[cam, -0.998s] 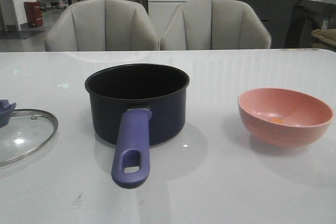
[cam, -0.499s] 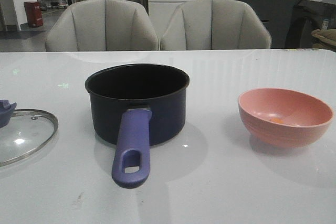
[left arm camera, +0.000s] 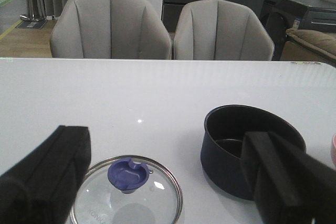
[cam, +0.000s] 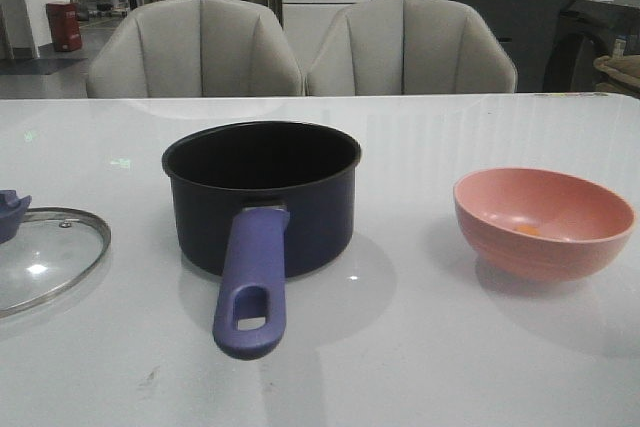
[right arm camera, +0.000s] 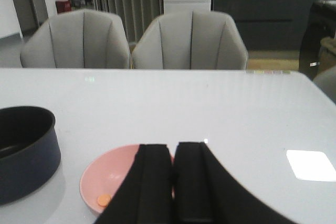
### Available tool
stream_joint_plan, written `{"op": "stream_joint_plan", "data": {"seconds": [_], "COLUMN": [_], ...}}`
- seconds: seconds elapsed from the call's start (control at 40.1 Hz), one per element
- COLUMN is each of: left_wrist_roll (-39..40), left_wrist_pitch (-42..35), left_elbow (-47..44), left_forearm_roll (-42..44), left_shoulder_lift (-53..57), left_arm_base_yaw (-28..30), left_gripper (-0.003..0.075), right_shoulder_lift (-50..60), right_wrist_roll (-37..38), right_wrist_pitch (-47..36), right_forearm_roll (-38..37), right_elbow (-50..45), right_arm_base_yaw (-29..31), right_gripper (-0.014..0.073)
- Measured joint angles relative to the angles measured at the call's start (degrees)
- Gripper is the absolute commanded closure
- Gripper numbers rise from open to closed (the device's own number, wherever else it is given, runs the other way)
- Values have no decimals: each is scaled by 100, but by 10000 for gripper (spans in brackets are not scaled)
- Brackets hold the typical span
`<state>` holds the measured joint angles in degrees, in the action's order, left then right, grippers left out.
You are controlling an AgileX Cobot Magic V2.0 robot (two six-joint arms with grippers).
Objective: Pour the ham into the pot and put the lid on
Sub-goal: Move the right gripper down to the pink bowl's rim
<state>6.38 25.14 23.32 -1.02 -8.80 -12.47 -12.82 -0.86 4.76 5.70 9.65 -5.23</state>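
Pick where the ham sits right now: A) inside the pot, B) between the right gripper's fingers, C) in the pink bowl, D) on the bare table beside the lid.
C: the ham shows as a small orange morsel on the floor of the pink bowl, seen also in the right wrist view, while the pot looks empty.

Open pot (cam: 261, 197) mid-table — lid (cam: 40, 259) left; pink bowl (cam: 543, 221) with ham (cam: 527, 230) right

Lid (cam: 40, 257) cut by front view's left edge; right hand (right arm camera: 173, 182) hides pink bowl (right arm camera: 113, 184) near rim.
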Motion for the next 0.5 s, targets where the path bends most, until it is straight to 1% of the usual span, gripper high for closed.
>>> {"op": "stream_joint_plan", "data": {"seconds": [0.175,0.249,0.499], "left_wrist_roll": [0,0,0], "left_wrist_pitch": [0,0,0], "left_elbow": [0,0,0], "left_forearm_roll": [0,0,0], "left_shoulder_lift": [0,0,0], "left_arm_base_yaw": [0,0,0], "left_gripper": [103,103,103], "right_shoulder_lift": [-1355,-1726,-2602], "right_wrist_roll": [0,3,3], "right_wrist_pitch": [322,389,70], "right_forearm_roll": [0,0,0], "right_elbow": [609,777,846], "right_arm_base_yaw": [0,0,0], "right_gripper": [439,439,439]}}
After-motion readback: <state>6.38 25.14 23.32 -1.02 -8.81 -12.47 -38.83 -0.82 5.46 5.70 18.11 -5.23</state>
